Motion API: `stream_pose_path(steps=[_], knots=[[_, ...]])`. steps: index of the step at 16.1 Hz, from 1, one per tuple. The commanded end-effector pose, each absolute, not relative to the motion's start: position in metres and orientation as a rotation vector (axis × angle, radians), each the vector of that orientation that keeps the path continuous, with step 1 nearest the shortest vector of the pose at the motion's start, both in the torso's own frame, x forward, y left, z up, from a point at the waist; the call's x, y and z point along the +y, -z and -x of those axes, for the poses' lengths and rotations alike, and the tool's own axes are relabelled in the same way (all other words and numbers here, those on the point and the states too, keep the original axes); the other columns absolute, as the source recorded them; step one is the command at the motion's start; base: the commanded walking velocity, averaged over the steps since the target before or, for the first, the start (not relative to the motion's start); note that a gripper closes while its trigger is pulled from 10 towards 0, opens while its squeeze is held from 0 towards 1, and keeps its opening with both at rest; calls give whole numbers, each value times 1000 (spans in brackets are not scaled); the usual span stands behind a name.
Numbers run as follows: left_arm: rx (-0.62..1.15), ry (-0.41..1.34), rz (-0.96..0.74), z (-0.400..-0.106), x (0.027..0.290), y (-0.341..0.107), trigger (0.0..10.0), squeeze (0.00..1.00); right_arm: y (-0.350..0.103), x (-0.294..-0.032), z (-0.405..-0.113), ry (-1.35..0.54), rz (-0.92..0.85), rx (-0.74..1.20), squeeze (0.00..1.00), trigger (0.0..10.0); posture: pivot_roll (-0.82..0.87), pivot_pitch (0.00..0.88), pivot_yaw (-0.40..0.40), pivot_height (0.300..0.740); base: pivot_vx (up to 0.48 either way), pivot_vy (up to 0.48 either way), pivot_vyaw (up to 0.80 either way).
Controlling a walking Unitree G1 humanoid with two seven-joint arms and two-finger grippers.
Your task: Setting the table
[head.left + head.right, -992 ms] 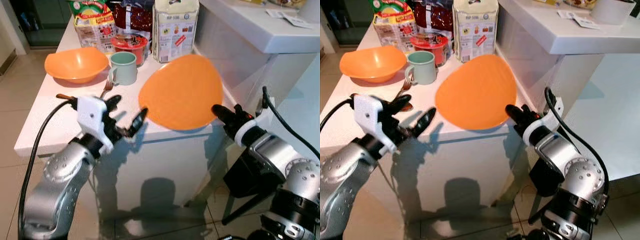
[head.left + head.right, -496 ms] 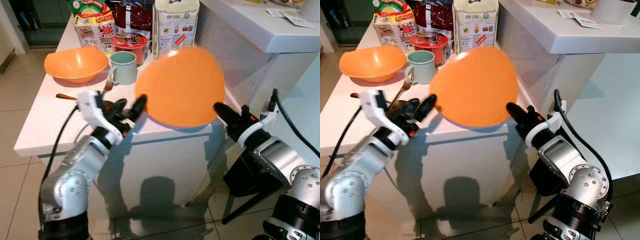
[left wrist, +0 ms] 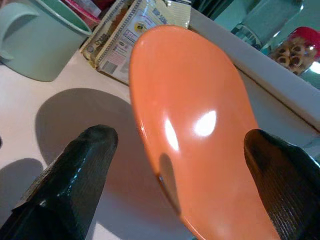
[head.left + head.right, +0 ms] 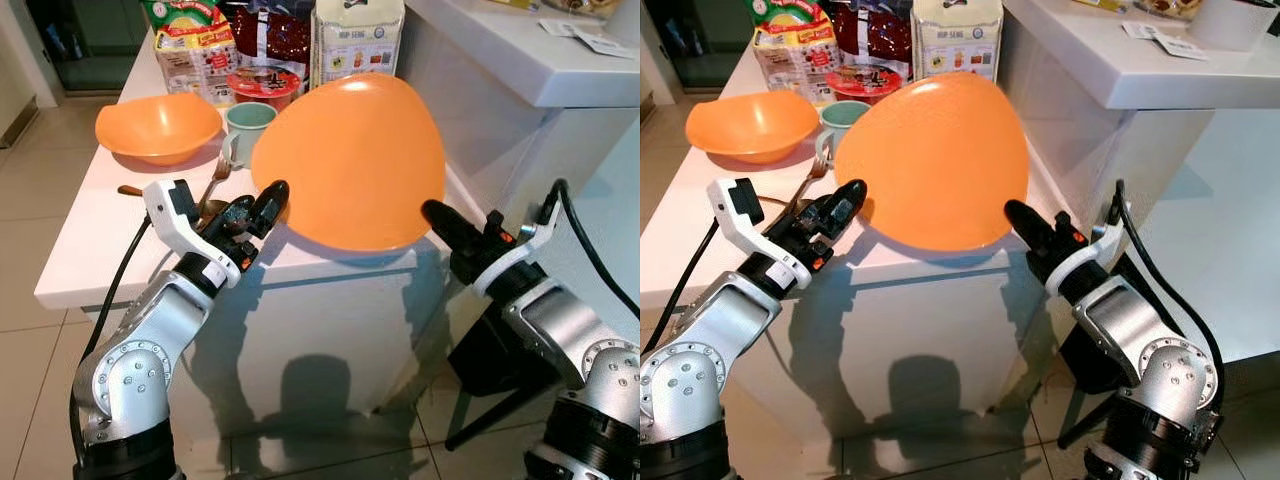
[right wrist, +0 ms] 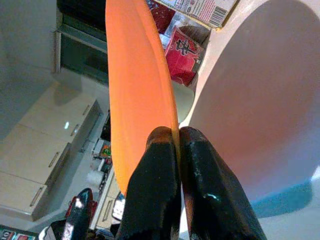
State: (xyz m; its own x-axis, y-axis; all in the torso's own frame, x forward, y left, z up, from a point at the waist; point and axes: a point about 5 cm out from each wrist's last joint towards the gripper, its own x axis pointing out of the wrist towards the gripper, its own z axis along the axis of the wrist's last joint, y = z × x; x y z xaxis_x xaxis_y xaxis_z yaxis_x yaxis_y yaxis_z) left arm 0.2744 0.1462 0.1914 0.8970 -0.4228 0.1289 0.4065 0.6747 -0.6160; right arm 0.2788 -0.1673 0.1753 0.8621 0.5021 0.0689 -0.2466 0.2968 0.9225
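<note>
Leftmost on the white table (image 4: 90, 250): one orange bowl (image 4: 158, 127), then one fork (image 4: 212, 182) lying just in front of one pale green mug (image 4: 246, 128). Behind these, along the far edge, stand one yellow-and-green snack bag (image 4: 188, 45), one dark red bag (image 4: 270, 35), one red-lidded cup (image 4: 264, 82) and one white carton (image 4: 358, 40); print is visible on all four, and the carton's reads 'HUP SENG'. Left gripper (image 4: 258, 212) sits at the near table edge, fingers spread wide with the plate's rim between them; the left wrist view shows one finger (image 3: 75, 175) over bare tabletop and the other over the plate's face, without a grip on it. One orange plate (image 4: 350, 160) is held tilted up off the table, its face toward the camera, hiding part of the mug. Right gripper (image 4: 440, 218) pinches the plate's lower right rim; the right wrist view confirms both fingers (image 5: 150, 185) closed tight on the edge, a detail the head views leave unclear. Further right is a higher white counter (image 4: 530, 50) carrying small paper tags, text illegible.
</note>
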Motion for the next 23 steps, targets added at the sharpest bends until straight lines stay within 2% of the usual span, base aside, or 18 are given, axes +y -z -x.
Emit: stream_pose_path(steps=[1, 2, 3, 4, 5, 6, 7, 8, 9, 10, 23], knots=[[10, 496, 693, -274, 143, -197, 10000, 0, -186, -165, -276, -555, -1165, 210, 0, 0, 60, 0, -25, 740, 0, 0, 0], [1, 508, 696, -273, 143, -200, 9922, 0, -185, -164, -275, -560, -1169, 215, 0, 0, 60, 0, -25, 740, 0, 0, 0], [-1, 518, 697, -273, 143, -201, 7137, 0, -185, -163, -275, -569, -1173, 217, 0, 0, 60, 0, -25, 740, 0, 0, 0], [-2, 520, 697, -273, 143, -201, 7137, 0, -185, -163, -274, -571, -1174, 217, 0, 0, 60, 0, -25, 740, 0, 0, 0], [-1, 521, 697, -272, 143, -201, 2863, 0, -186, -162, -274, -577, -1176, 216, 0, 0, 63, 0, -24, 740, 0, 0, 0], [2, 520, 697, -272, 144, -200, 2549, 0, -187, -161, -273, -587, -1184, 211, 0, 0, 63, 0, -22, 740, 0, 0, 0], [6, 514, 693, -272, 144, -199, 5569, 0, -188, -161, -273, -591, -1187, 206, 0, 0, 63, 0, -22, 740, 0, 0, 0], [8, 510, 693, -272, 145, -199, 6118, 0, -188, -162, -273, -594, -1185, 204, 0, 0, 63, 0, -22, 740, 0, 0, 0], [7, 512, 696, -272, 145, -199, 2745, 0, -188, -162, -273, -594, -1183, 207, 0, 0, 61, 0, -21, 740, 0, 0, 0], [3, 514, 701, -273, 145, -200, 0, 0, -188, -161, -273, -594, -1182, 210, 0, 0, 63, 0, -22, 740, 0, 0, 0], [-34, 568, 754, -269, 143, -206, 0, 0, -189, -159, -274, -600, -1170, 220, 0, 0, 62, 0, -24, 740, 0, 0, 0]])
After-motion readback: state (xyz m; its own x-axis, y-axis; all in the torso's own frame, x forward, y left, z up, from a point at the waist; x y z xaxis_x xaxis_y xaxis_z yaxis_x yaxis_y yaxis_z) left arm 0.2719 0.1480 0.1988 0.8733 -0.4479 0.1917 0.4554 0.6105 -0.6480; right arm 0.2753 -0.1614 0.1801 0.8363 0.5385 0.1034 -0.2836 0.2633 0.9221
